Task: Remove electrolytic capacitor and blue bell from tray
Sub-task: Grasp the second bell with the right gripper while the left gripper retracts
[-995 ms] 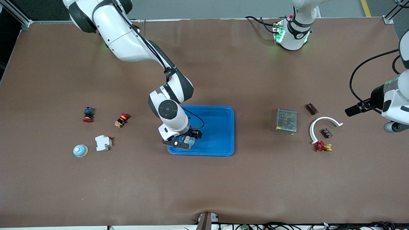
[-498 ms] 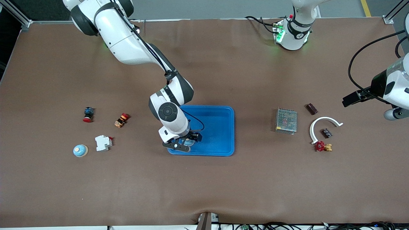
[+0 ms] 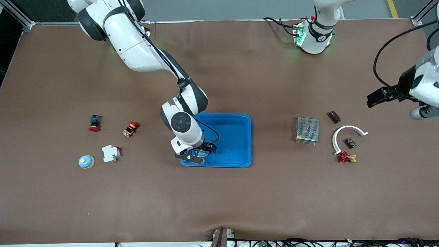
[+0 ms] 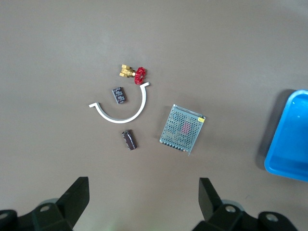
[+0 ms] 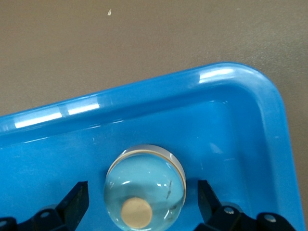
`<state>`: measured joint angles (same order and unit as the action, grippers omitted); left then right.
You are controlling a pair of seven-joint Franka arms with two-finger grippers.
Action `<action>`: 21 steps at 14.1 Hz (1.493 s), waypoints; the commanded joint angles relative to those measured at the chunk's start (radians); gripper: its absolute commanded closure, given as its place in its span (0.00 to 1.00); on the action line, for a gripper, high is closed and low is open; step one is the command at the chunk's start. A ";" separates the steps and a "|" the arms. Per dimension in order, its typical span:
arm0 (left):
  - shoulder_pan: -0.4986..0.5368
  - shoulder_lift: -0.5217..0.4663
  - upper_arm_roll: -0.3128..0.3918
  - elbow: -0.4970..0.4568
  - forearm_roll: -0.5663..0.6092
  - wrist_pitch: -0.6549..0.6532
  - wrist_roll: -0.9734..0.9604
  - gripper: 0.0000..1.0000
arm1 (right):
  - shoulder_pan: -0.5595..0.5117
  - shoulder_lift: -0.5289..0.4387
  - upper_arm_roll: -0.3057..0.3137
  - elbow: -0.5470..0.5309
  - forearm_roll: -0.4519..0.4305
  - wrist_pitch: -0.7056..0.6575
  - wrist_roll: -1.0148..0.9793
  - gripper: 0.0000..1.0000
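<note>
Right gripper [image 5: 142,204] low in blue tray [image 3: 236,144], jaws open astride bell [image 5: 144,190], not touching. Left gripper [image 4: 144,192] open, high over capacitor [image 4: 129,140]; white arc [image 4: 120,113], mesh box [image 4: 183,127] beside.

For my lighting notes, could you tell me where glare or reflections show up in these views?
Right wrist view: bright streaks on the blue tray's rim, and highlights on the bell's dome between the open right gripper fingers. Left wrist view: even, flat light. Front view: soft sheen on the tablecloth.
</note>
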<state>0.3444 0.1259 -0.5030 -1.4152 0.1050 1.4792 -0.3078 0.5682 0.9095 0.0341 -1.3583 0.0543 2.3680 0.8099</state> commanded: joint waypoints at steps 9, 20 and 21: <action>-0.327 -0.159 0.323 -0.126 -0.094 -0.043 0.065 0.00 | -0.010 0.014 0.000 0.031 -0.010 -0.009 -0.029 0.70; -0.398 -0.304 0.426 -0.359 -0.104 0.093 0.087 0.00 | -0.022 -0.257 0.009 0.019 0.009 -0.389 -0.205 0.69; -0.398 -0.308 0.426 -0.364 -0.104 0.093 0.087 0.00 | -0.033 -0.286 0.009 0.015 0.009 -0.435 -0.240 0.69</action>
<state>-0.0479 -0.1262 -0.0896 -1.7170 0.0227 1.5427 -0.2387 0.5631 0.6982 0.0329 -1.2999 0.0552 1.9971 0.6435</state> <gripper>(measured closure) 0.000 0.330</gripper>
